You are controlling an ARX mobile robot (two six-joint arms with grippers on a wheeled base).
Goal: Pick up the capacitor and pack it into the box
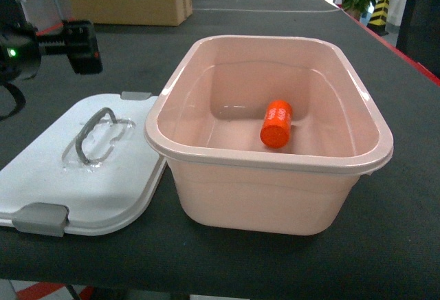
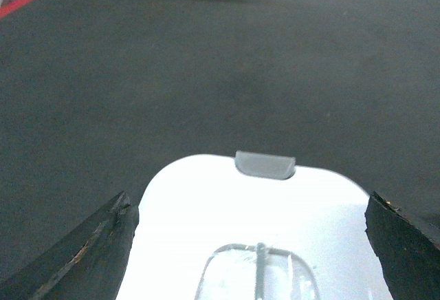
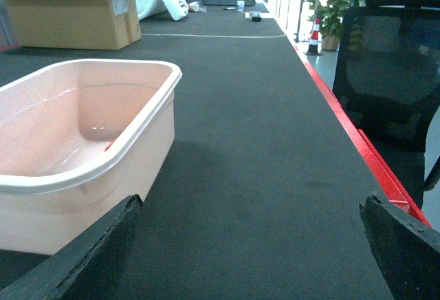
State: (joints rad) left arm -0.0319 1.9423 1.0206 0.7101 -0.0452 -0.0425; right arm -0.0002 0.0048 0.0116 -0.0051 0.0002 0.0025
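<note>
- Left hand: fingers spread, holding nothing, poised directly above the white lid, which lies flat on the desk, judged ready for fitting.
- Right hand: spread, empty; box ahead to its left.
- Capacitor: lying on its side inside the box, packed.

Even indoor light, lid overexposed in left wrist view, slightly soft

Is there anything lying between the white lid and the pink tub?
Nothing. In the head view the lid lies right beside the box on the dark mat, its edge seemingly touching the tub's wall.
</note>
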